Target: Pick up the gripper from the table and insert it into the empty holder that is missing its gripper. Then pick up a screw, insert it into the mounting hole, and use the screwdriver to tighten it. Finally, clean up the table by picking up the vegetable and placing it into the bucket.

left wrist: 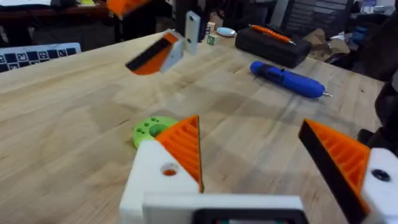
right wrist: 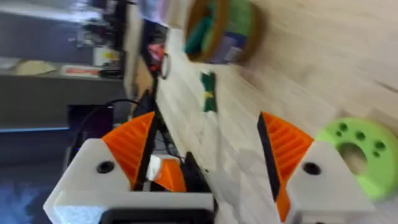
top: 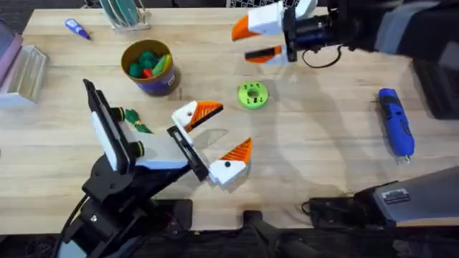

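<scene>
Dark-green knobbly vegetable (top: pixel 136 120) lying flat, beside yellow-gold bucket (top: pixel 148 68), left claw (top: pixel 215 140) open

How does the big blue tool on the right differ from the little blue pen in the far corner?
The screwdriver is thick and bright blue with a silver bit; the pen is thin, blue and white. The screwdriver lies at the right, the pen far left. Both lie flat on the table.
</scene>
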Robot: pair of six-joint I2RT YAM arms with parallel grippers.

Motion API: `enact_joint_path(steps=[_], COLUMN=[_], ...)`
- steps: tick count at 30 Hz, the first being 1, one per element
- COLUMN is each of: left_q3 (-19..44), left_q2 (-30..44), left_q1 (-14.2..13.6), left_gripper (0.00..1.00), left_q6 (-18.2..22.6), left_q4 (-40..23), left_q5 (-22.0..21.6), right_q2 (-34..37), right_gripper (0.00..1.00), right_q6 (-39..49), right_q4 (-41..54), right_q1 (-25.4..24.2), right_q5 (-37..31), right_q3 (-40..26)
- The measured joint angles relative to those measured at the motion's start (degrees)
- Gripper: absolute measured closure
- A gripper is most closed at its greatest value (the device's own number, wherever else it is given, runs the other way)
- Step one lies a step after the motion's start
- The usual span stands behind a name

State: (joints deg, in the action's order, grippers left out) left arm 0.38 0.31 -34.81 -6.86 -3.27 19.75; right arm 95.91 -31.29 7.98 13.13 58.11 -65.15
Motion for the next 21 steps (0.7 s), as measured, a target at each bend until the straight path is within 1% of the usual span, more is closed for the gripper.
enact_joint_path(steps=[3, 4, 7, 11, 12, 14, 17, 21], left_q3=[0.0, 0.0, 0.0, 0.0, 0.0, 0.0, 0.0, 0.0], left_q2=[0.0, 0.0, 0.0, 0.0, 0.0, 0.0, 0.0, 0.0], left_q1=[0.0, 0.0, 0.0, 0.0, 0.0, 0.0, 0.0, 0.0], left_gripper=[0.015, 0.015, 0.015, 0.015, 0.015, 0.016, 0.015, 0.015], left_q6=[0.0, 0.0, 0.0, 0.0, 0.0, 0.0, 0.0, 0.0], left_q4=[0.0, 0.0, 0.0, 0.0, 0.0, 0.0, 0.0, 0.0], left_q5=[0.0, 0.0, 0.0, 0.0, 0.0, 0.0, 0.0, 0.0], right_q2=[-1.7, -2.6, -6.6, -11.0, -11.5, -11.4, -10.0, -8.6], right_gripper=[0.079, 0.08, 0.08, 0.077, 0.077, 0.077, 0.077, 0.079], right_q6=[7.4, 9.6, 15.4, 19.1, 19.7, 20.6, 21.4, 21.9], right_q4=[14.8, 18.4, 28.6, 34.0, 35.1, 36.1, 36.2, 37.0], right_q1=[0.4, 0.7, 3.0, 8.0, 9.7, 12.9, 16.7, 19.9], right_q5=[-6.7, -9.2, -20.6, -36.6, -41.0, -47.1, -52.4, -55.6], right_q3=[-3.9, -5.0, -8.7, -10.7, -10.9, -10.9, -10.9, -10.9])
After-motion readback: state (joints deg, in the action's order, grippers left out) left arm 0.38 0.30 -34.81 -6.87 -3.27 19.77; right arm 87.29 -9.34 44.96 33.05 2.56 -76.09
